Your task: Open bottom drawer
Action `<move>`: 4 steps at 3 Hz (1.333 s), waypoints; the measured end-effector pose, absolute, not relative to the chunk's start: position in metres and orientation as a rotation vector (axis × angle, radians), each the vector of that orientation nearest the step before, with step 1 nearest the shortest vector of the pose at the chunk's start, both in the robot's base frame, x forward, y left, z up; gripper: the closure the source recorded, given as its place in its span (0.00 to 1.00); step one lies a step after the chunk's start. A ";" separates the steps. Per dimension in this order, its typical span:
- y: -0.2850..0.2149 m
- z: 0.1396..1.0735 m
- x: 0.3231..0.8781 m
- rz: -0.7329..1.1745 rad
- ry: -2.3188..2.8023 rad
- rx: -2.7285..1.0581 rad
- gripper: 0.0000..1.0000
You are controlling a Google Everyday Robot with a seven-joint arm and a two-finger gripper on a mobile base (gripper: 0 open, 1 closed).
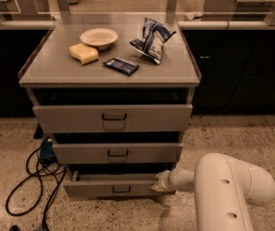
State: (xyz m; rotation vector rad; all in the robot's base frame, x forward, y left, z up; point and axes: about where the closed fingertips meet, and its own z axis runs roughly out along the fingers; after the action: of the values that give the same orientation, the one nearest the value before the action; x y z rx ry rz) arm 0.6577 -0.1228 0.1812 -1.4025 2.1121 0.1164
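camera view: claw at bottom drawer

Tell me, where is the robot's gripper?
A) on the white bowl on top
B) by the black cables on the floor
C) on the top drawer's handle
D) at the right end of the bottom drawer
D: the gripper, at the tip of the white arm, sits low against the right end of the bottom drawer, which is pulled out a little.

Three drawers, two packets, bowl, sponge — hand at bottom drawer.
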 end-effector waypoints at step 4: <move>-0.136 0.175 0.584 0.071 2.106 -1.390 1.00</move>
State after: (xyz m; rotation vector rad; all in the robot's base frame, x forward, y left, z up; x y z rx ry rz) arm 0.5838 -0.1360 0.1753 -1.3902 2.1057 0.0705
